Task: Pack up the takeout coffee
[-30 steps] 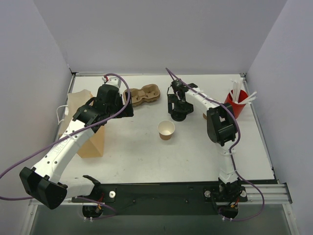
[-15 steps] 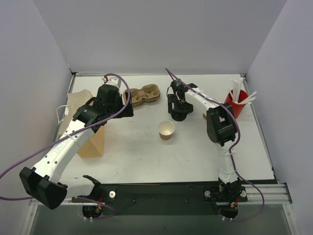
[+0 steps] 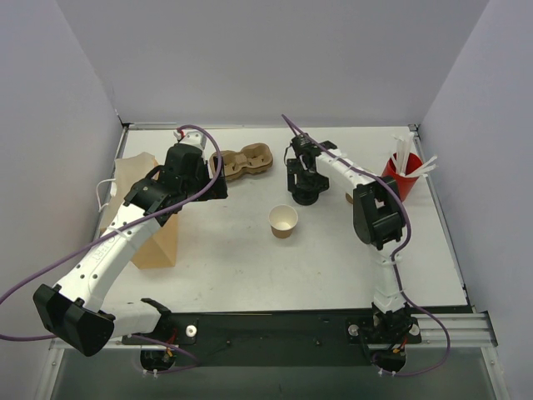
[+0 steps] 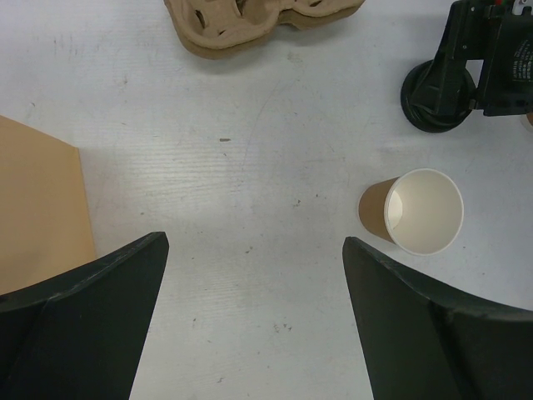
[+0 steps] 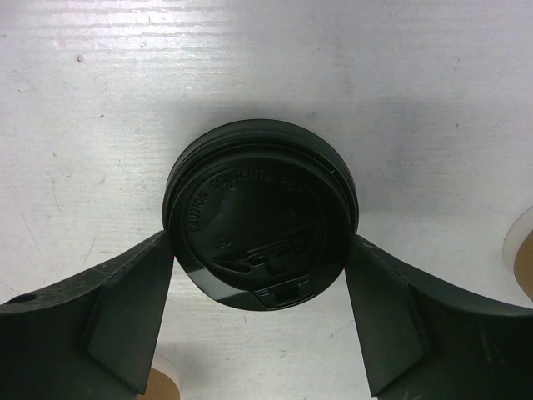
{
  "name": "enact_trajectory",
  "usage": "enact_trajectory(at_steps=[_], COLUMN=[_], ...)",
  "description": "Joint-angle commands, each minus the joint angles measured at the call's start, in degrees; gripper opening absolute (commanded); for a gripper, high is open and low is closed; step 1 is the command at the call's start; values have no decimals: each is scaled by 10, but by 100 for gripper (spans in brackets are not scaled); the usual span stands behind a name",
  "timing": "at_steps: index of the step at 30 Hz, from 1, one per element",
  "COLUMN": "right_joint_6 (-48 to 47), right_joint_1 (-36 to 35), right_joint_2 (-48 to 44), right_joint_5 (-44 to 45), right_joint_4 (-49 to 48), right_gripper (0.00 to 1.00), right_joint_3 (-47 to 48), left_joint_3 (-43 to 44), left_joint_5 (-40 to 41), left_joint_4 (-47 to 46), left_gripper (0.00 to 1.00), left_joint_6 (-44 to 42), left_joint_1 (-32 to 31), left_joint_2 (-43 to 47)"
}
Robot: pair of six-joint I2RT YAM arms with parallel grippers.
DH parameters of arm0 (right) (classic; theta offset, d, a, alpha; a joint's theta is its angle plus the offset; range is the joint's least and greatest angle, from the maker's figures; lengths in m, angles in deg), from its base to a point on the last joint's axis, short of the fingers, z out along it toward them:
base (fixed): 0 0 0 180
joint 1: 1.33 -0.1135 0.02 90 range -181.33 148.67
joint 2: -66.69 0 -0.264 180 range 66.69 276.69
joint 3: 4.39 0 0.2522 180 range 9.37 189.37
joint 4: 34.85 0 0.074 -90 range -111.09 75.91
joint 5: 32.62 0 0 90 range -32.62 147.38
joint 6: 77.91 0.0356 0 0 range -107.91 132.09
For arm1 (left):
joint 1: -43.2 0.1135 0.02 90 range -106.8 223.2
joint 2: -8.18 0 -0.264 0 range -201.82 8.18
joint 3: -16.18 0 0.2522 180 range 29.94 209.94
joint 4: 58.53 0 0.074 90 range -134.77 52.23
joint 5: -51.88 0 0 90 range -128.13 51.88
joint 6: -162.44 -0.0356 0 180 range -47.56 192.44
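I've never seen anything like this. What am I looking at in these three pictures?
Two robot arms bolted to a table, each ending in a two-finger gripper. The wide picture comes from a camera overhead; the other two from cameras on the wrists. On the table are an open paper cup, a cup carrier, a paper bag and a red cup of straws. The left gripper is open and empty. The right gripper straddles a black lid; whether it grips yet isn't clear.
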Motion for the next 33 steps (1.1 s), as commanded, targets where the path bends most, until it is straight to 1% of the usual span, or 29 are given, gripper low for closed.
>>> enact_trajectory(at_steps=[1, 4, 9, 16, 24, 28, 30, 33], right_joint_6=[4, 8, 9, 10, 10, 10, 10, 9], right_joint_1=[1, 5, 5, 9, 10, 10, 10, 9], right_joint_2=[-50, -53, -53, -49, -49, -48, -50, -49], right_joint_5=[12, -6, -13, -25, -26, -25, -23, -22], right_joint_4=[18, 18, 18, 18, 18, 18, 18, 18], right_gripper=[70, 70, 70, 77, 81, 81, 79, 79], right_joint_3=[-1, 2, 4, 1, 0, -1, -2, 0], left_joint_3=[4, 4, 3, 2, 1, 1, 1, 1], left_joint_5=[-7, -8, -7, -7, -8, -7, -7, -7], left_joint_4=[-19, -19, -18, -18, -19, -18, -18, -17], left_gripper=[97, 98, 97, 97, 97, 97, 97, 98], left_joint_6=[-5, -5, -6, -6, -6, -7, -7, -6], left_joint_1=[4, 4, 4, 4, 4, 4, 5, 5], left_joint_2=[10, 12, 14, 15, 15, 16, 15, 15])
